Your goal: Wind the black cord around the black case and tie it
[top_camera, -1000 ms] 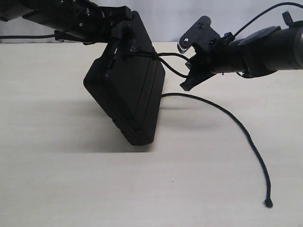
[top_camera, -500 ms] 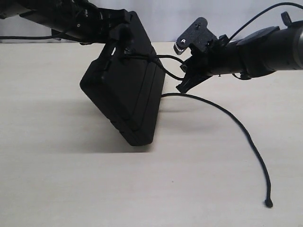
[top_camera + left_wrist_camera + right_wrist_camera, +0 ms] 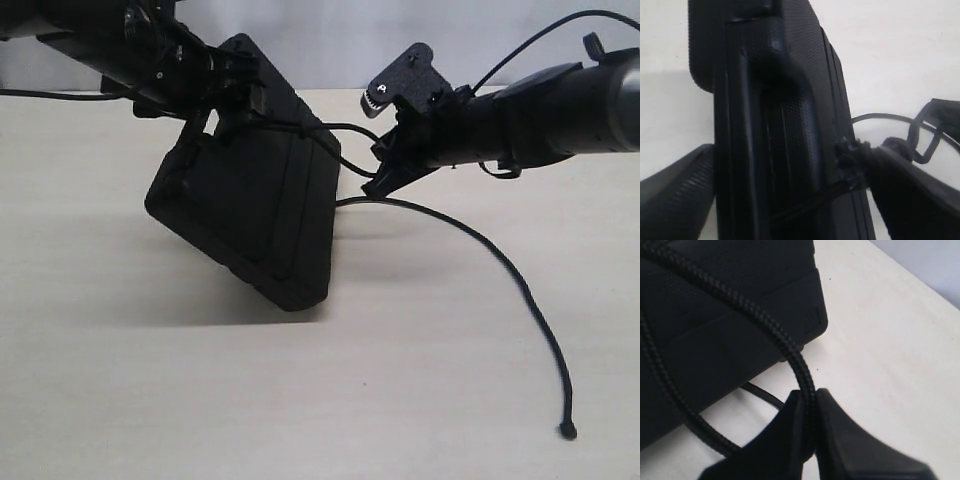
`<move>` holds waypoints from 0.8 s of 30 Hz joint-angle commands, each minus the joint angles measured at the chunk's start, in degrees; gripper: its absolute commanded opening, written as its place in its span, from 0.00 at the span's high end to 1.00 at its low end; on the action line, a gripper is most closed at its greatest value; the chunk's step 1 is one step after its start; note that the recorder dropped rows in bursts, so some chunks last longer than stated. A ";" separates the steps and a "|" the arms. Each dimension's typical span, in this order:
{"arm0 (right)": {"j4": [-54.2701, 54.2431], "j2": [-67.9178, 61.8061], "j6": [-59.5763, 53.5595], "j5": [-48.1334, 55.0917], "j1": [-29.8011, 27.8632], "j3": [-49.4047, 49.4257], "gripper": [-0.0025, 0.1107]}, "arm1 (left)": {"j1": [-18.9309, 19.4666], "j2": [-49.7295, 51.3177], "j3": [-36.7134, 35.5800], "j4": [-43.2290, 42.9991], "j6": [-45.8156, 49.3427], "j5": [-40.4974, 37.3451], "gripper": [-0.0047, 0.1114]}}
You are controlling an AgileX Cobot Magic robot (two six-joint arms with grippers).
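The black case (image 3: 250, 210) is tilted up on one lower corner on the table, with its top being let go by my left gripper (image 3: 215, 92). In the left wrist view the case (image 3: 790, 100) fills the space between the fingers (image 3: 680, 195), and my left gripper (image 3: 785, 152) is opening to let go of it. The black cord (image 3: 480, 245) crosses the case's upper edge at a knot, runs to my right gripper (image 3: 385, 170), and a long tail trails over the table to its knotted end. My right gripper (image 3: 808, 400) is shut on the cord (image 3: 740, 302) beside the case's corner (image 3: 765, 270).
The pale wooden table (image 3: 300, 400) spreads in front of and beside the case. The cord's loose end (image 3: 568, 430) lies near the front right. A thin smooth cable (image 3: 540, 35) arcs above the right arm.
The left gripper has swung the case's top to the left, lowering it towards level. The right gripper has shifted slightly left, still holding the cord. The cord's tail on the table has barely moved.
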State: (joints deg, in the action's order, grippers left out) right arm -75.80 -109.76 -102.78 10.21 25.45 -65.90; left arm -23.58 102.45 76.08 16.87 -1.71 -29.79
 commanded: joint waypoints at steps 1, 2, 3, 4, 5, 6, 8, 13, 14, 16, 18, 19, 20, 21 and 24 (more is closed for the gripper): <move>-0.44 -1.04 0.13 0.56 0.05 0.30 0.94 | -0.14 -0.08 -0.13 -2.67 -0.11 -0.95 0.24; -0.44 -1.01 0.13 0.56 0.05 0.19 0.94 | -0.14 -0.08 -0.13 -3.62 -0.11 -0.95 0.22; -0.86 -1.01 0.13 0.56 0.05 0.19 0.94 | -0.14 -0.08 -0.13 -4.59 -0.11 -0.95 0.20; -1.55 -1.01 0.13 0.80 0.05 -0.06 0.94 | -0.14 -0.08 -0.13 -5.70 -0.11 -0.95 0.18; -1.95 -1.01 0.13 1.11 0.05 -0.03 0.94 | -0.14 -0.08 -0.13 -6.70 -0.11 -0.95 0.16; -1.95 -1.01 0.13 1.89 0.05 -0.03 0.94 | -0.14 -0.08 -0.13 -7.60 -0.11 -0.85 0.15; -1.95 -1.26 0.00 2.54 0.30 -0.30 0.94 | -0.14 -0.08 -0.13 -8.99 -0.11 -0.85 0.14; -1.72 -1.37 0.00 2.07 2.27 -0.66 0.94 | -0.14 -0.08 -0.01 -11.29 -0.11 -0.62 0.14; -1.72 -1.37 0.00 1.77 2.89 -0.90 0.94 | -0.14 -0.08 -0.01 -11.84 -0.11 -0.62 0.14; -1.72 -1.37 0.00 1.63 3.43 -1.12 0.94 | -0.14 -0.08 -0.01 -11.96 -0.11 -0.62 0.14; -2.12 -1.37 0.00 1.88 3.88 -1.32 0.94 | -0.14 -0.18 -0.01 -12.45 -0.11 -0.62 0.14; -2.12 -1.37 0.00 1.88 4.04 -1.32 0.94 | -0.14 -0.18 -0.01 -13.20 -0.11 -0.50 0.15; -2.12 -1.37 0.00 1.88 4.01 -1.32 0.94 | -0.14 -0.18 -0.01 -13.32 -0.11 -0.38 0.15; -2.22 -1.37 0.00 1.88 4.01 -1.32 0.94 | -0.14 -0.18 -0.01 -13.32 -0.11 -0.38 0.15; -4.28 -1.45 0.00 1.88 4.01 -1.32 0.94 | -0.14 -0.31 -0.01 -14.29 -0.11 -0.15 0.15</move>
State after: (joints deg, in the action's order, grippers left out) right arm -78.34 -111.03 -102.67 12.35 29.42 -66.93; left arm -23.58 102.45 76.08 3.62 -1.71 -31.01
